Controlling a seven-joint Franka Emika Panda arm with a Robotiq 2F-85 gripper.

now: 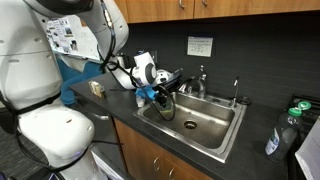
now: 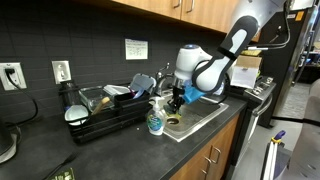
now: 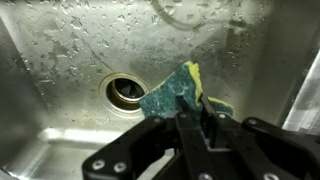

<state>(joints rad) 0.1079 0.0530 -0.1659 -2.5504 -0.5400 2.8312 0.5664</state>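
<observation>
My gripper (image 3: 197,113) is shut on a green and yellow sponge (image 3: 172,92) and holds it above the steel sink (image 3: 60,60), just beside the drain (image 3: 126,90). In both exterior views the gripper (image 1: 163,97) (image 2: 176,103) hangs over the sink basin (image 1: 205,122) (image 2: 205,115) with the sponge (image 1: 149,96) at its fingertips. The sink surface is wet with droplets.
A faucet (image 1: 201,78) stands behind the sink. A black dish rack (image 2: 105,112) with dishes sits on the dark counter beside the sink, and a soap bottle (image 2: 155,121) stands at the sink's near edge. Another bottle (image 1: 274,142) stands on the counter's far side.
</observation>
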